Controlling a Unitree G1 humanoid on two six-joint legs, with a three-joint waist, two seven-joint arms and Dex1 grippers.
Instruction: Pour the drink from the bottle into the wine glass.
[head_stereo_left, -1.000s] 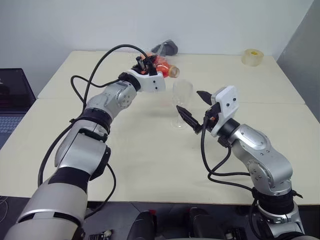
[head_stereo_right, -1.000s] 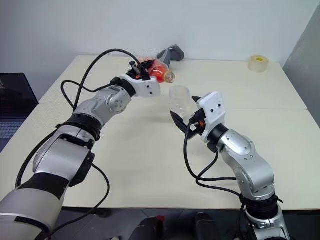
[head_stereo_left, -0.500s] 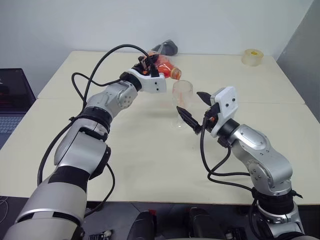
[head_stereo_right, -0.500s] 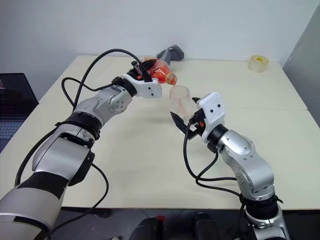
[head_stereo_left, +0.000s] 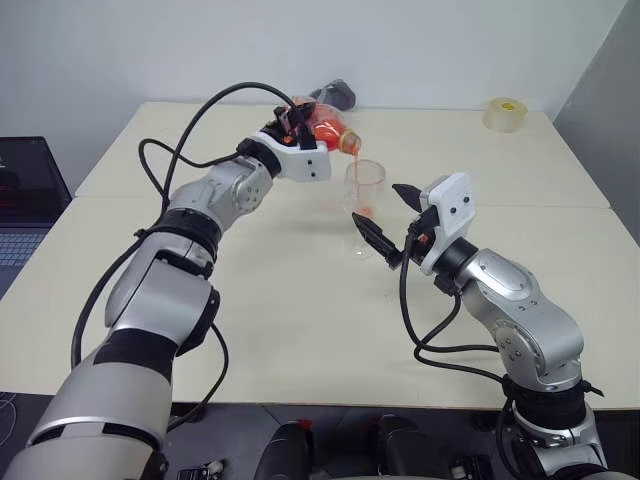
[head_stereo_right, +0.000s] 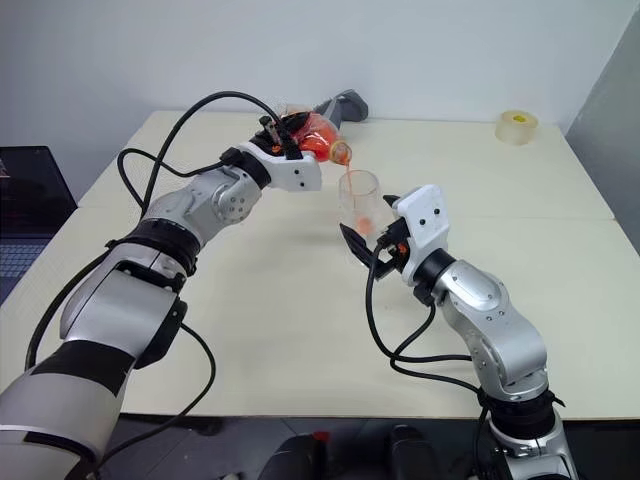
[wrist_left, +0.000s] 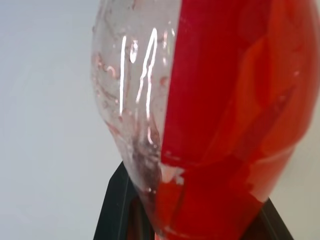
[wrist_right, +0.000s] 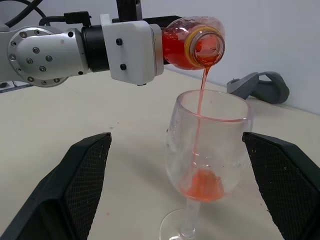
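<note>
While the left end effector (head_stereo_left: 303, 128) stays clamped on the bottle (wrist_right: 192, 42), tipping its uncapped mouth just above the rim of the wine glass (wrist_right: 207, 150), a thin stream of the drink (wrist_right: 199, 117) falls into the bowl and pools red at its bottom. Around the glass, which stands upright on the desk (head_stereo_left: 300, 320), the right end effector (head_stereo_left: 382, 218) holds its fingers (wrist_right: 75, 185) wide apart, not touching it.
</note>
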